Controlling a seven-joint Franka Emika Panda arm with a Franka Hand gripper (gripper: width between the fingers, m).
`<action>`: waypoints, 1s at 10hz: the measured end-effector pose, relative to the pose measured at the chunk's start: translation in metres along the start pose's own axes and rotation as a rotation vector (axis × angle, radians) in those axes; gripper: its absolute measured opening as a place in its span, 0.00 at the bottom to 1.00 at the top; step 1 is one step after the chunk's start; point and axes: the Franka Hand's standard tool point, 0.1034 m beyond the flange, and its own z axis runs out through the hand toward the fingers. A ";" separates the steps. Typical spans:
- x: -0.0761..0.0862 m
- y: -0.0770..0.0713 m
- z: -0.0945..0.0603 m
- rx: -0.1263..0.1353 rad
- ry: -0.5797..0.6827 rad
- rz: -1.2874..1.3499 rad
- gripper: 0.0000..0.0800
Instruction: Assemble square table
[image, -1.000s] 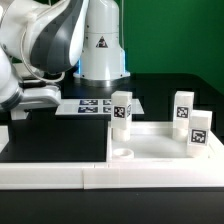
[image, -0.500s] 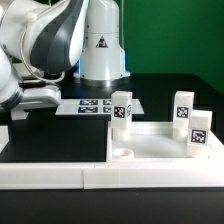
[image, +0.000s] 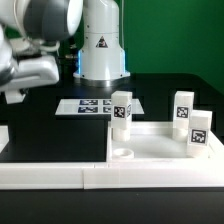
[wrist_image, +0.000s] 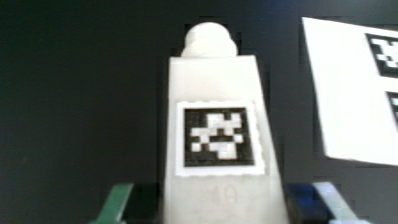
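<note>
So the jaws (wrist_image: 217, 203) were clamped partway shut on a white table leg (wrist_image: 217, 120), one finger on each side of it, tag facing the wrist camera, with the marker board (wrist_image: 356, 90) lying flat on the black tabletop (wrist_image: 80, 100) just beside it. In the exterior view the square table top (image: 160, 148) sat on the tabletop inside the white border rail (image: 60, 176). Three more legs stood upright on the slab: one (image: 121, 110) nearest the marker board, two (image: 182, 106) (image: 199, 133) toward the far side from it.
</note>
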 end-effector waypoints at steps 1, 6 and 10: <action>-0.008 -0.006 -0.011 0.013 0.002 -0.005 0.36; 0.002 -0.003 -0.016 -0.018 0.326 0.004 0.36; 0.028 -0.049 -0.097 -0.127 0.519 -0.038 0.37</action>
